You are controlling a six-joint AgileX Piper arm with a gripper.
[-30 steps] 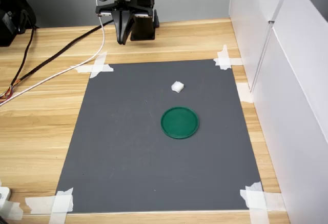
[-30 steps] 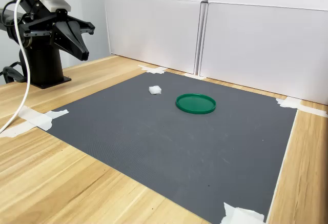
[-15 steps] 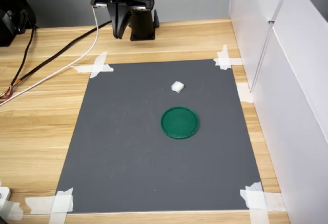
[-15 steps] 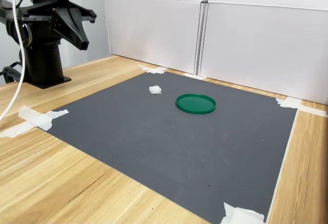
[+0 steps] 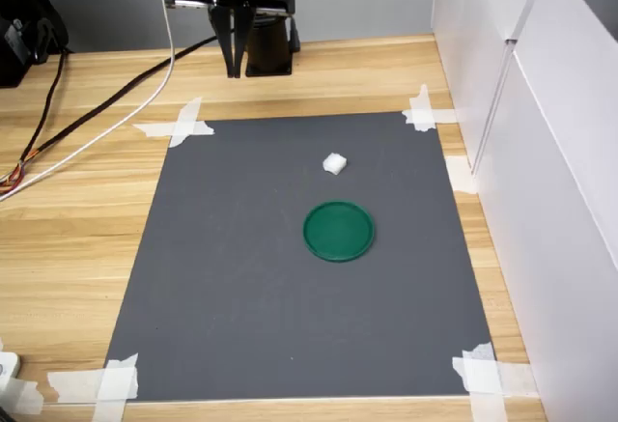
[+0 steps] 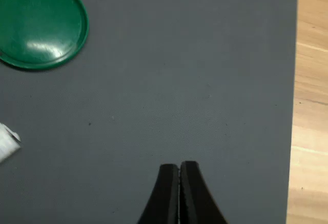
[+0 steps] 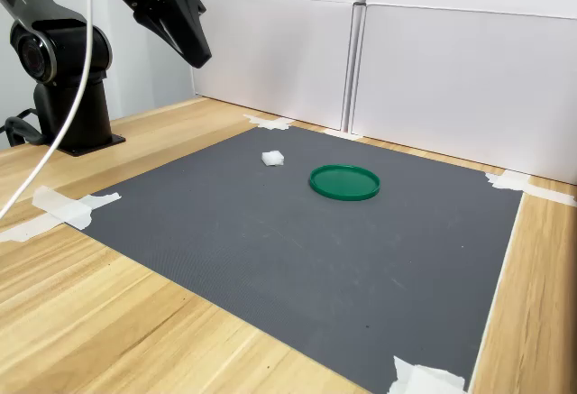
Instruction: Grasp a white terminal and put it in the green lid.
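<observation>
The hand (image 6: pixel 179 170) hangs high above the surface (image 5: pixel 87 210), its two black fingers (image 6: pixel 166 193) pressed together with only a hairline seam between them, holding nothing. In the second exterior view the hand (image 7: pixel 200 59) is well up in the air, tilted down toward the grey mat (image 7: pixel 297 250).

The white terminal (image 5: pixel 334 163) lies on the mat, well below the hand and off ahead of the fingertips, not touching them; in the wrist view only a corner of the terminal (image 6: pixel 7 143) shows at the picture's edge, off to one side of the fingers.

Farther from the hand than the terminal sits the green lid (image 5: pixel 339 230), flat on the mat with nothing in it. Terminal and lid lie near each other but apart, with bare mat between them in both exterior views.
</observation>
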